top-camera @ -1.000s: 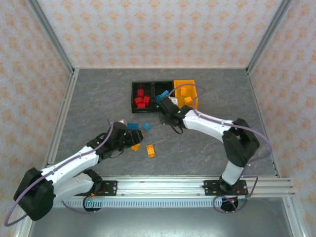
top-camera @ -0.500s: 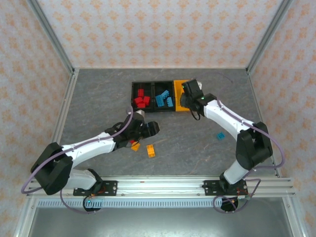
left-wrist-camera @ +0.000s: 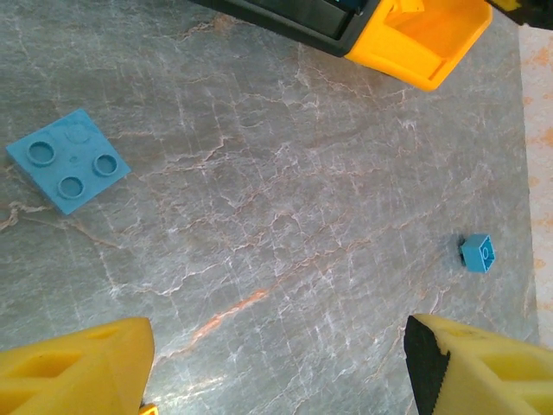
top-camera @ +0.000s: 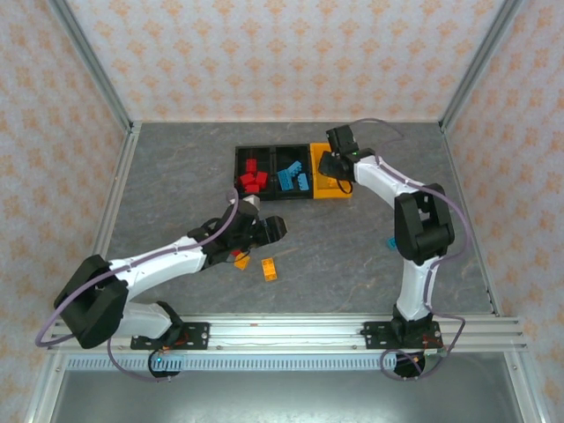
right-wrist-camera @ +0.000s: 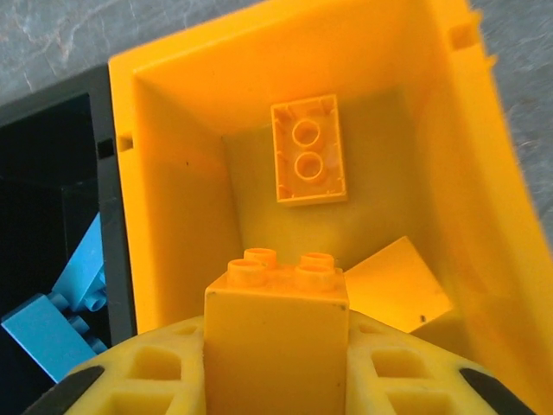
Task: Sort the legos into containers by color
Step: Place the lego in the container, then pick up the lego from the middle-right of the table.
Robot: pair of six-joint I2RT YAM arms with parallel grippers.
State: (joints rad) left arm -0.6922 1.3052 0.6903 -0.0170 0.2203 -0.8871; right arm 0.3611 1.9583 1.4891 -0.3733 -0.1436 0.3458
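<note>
Looking from the top camera, I see the right gripper (top-camera: 329,165) over the orange-yellow bin (top-camera: 340,189), its jaws too small to judge here. Left of it sit the middle black bin (top-camera: 292,196) with blue bricks (top-camera: 293,179) and the far black bin (top-camera: 236,174) with red bricks (top-camera: 254,176). The left gripper (top-camera: 275,229) is low over the grey marbled table (top-camera: 176,194). Two orange bricks (top-camera: 270,269) lie just below it in the picture. Patterned walls (top-camera: 282,53) enclose the table.

On the left wrist camera, the fingers (left-wrist-camera: 69,376) are cut off by the frame, spread wide with nothing between them. A flat blue brick (left-wrist-camera: 69,160) lies ahead-left and a small blue brick (left-wrist-camera: 477,252) ahead-right.

On the right wrist camera, the fingers (right-wrist-camera: 397,376) clamp an orange-yellow brick (right-wrist-camera: 276,346) above the bin's mouth. A two-stud brick (right-wrist-camera: 309,149) lies ahead inside. Another block (right-wrist-camera: 397,290) is half hidden.
</note>
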